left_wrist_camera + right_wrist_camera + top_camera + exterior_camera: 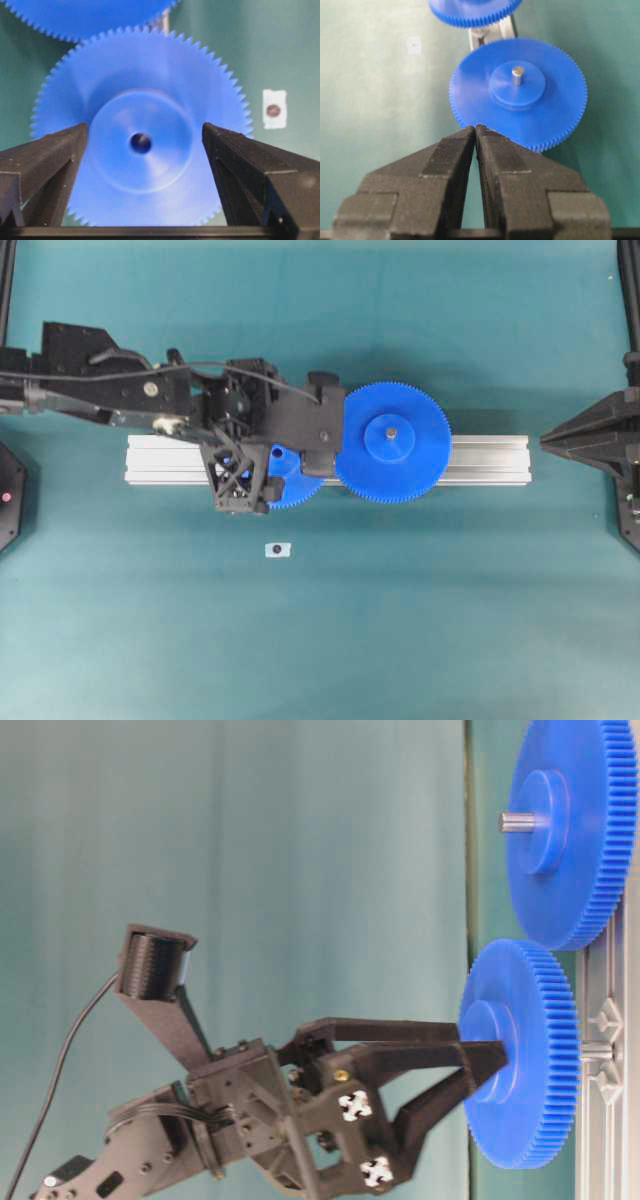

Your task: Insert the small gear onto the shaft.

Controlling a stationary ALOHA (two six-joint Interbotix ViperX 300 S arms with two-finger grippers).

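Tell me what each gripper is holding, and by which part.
Nothing is held. The left gripper stands open around the small gear's raised hub, with gaps showing on both sides. The right gripper is shut on nothing.

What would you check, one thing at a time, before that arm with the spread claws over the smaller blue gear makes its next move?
1. Left gripper open: ok, its fingers stand wide on either side of the hub.
2. Small gear seated down on the shaft: cannot tell; its centre hole looks dark.
3. Small gear's teeth beside the larger gear: ok, their rims meet in the overhead view.
4. Right gripper out of the way: ok, shut and back from both gears.
5. Aluminium rail lying flat: ok.
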